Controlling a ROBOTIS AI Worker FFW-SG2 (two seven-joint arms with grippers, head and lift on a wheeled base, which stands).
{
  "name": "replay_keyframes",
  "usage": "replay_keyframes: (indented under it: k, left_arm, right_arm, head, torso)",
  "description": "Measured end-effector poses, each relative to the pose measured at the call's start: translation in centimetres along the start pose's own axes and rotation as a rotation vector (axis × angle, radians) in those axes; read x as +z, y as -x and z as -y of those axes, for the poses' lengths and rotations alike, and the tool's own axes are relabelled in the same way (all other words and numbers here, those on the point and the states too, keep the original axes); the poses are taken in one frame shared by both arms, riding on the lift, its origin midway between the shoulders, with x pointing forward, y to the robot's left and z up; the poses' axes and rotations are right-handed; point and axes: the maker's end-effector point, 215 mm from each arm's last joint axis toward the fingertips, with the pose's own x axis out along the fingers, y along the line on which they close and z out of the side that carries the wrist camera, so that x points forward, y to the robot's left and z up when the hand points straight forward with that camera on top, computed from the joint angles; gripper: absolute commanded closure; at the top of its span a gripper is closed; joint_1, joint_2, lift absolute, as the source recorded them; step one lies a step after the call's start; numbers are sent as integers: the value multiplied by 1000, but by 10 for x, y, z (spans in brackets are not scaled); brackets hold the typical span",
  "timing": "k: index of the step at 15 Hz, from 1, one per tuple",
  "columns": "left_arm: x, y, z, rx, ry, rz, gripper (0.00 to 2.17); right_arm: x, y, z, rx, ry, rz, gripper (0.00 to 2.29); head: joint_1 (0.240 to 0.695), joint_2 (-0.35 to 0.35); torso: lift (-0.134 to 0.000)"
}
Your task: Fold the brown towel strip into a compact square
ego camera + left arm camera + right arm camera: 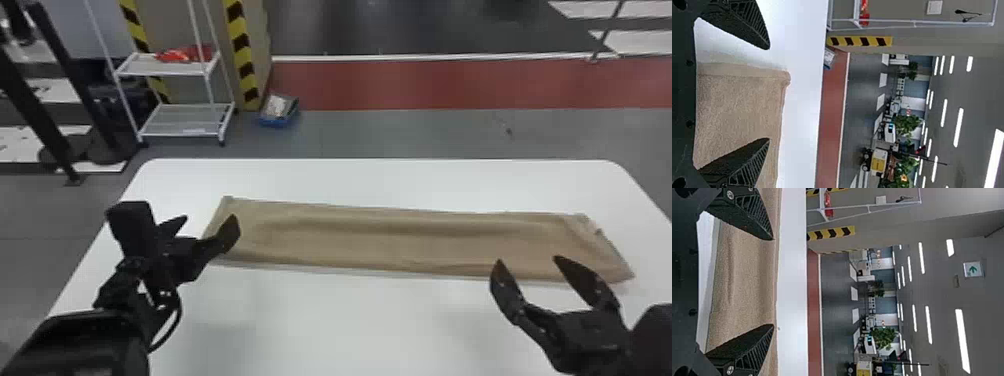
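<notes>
No word or number can be read. In the right wrist view, there is one white rectangular sign with a green arrow-like symbol point(973, 269), placed high, near the ceiling lights; in which direction the arrow points, I cannot tell surely. The head view shows warning marking in slanted black and yellow stripes point(242, 47), which runs upright along the edges of a beige-grey pillar point(182, 25).

The towel strip point(400, 245) is plain brown across the frame's middle; the table point(340, 325) is white; left gripper point(210, 218) and right gripper point(527, 259) are black; at upper left, posts point(241, 50) wear slanting yellow-and-black stripes; a dull red floor band point(450, 84) crosses the top.
</notes>
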Motion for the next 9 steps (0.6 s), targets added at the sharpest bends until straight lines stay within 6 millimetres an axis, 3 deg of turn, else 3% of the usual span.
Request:
replay_keyframes:
  k: [4, 9]
  left_arm:
    - [-11, -14, -12, 15, -7, -65, 46]
    - [-31, -36, -25, 28, -34, -131, 215]
  right_arm:
    - [-2, 0, -2, 8, -2, -8, 97]
    - [-4, 1, -6, 22, 5, -16, 97]
  head:
    - [695, 80]
    - [695, 92]
  torso:
    - [-116]
    - [-116]
